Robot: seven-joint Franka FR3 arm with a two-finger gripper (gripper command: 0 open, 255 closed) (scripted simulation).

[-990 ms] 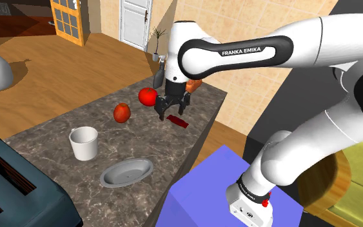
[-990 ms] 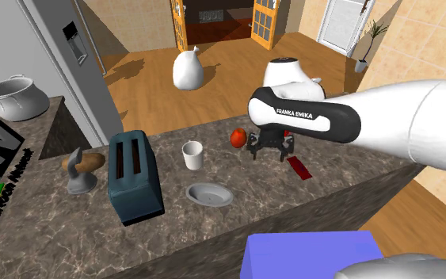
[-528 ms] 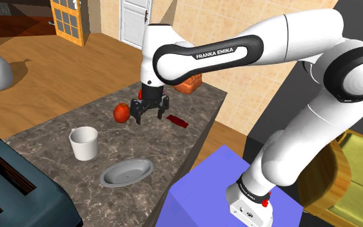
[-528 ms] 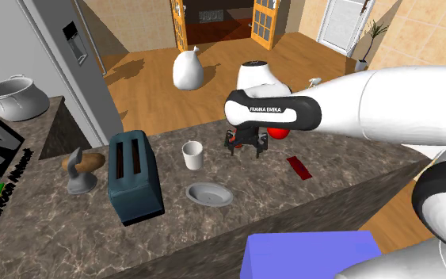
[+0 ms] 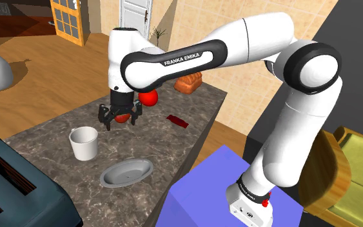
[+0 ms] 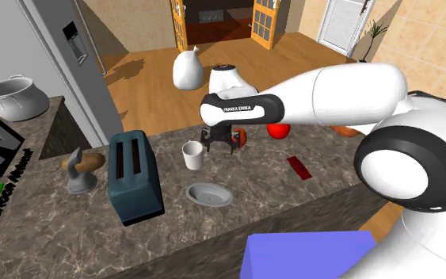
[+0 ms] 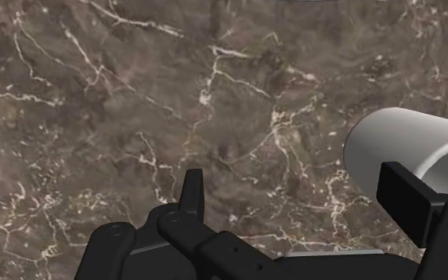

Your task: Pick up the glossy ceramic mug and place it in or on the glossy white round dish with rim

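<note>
The arm [image 5: 251,39] is stretched far over toward the shoulder view's left. The gripper [image 5: 118,122] is pointed straight down. Its fingers [image 7: 190,193] are spread apart, and nothing is clasped between them.

The dark marbled bench [image 5: 44,137] carries an upright white mug [image 5: 83,142]. In the shoulder view a grey dish [image 5: 127,172] lies near the mug, lower right of it, and a dark toaster [image 5: 12,187] stands lower left of it. Up and right of the mug sit an orange fruit [image 6: 242,139], a red fruit [image 5: 149,98], a flat red strip [image 5: 177,120] and, farthest off, a brown loaf [image 5: 189,84].
</note>
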